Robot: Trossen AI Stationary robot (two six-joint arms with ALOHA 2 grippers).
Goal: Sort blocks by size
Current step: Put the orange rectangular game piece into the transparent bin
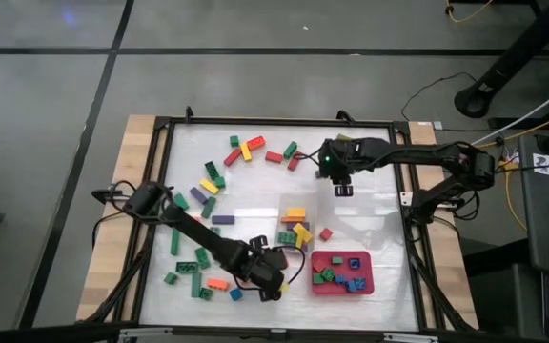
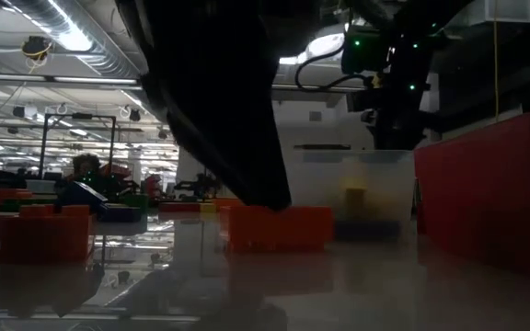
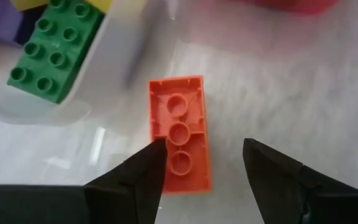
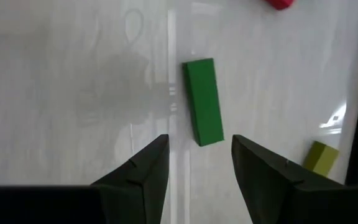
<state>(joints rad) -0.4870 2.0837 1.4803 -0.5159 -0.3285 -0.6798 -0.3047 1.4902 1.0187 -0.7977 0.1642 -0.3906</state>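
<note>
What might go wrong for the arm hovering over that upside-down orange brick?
The orange brick lies off-centre between the open fingers of the left gripper, nearer one finger, so closing may push or twist it rather than pinch it. The clear tub holding a green brick sits close beside it and could get bumped. The right gripper hovers open over a green bar, well away.

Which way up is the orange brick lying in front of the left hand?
Upside down: the orange brick shows its hollow underside with round tubes, not studs, between the open left hand.
</note>
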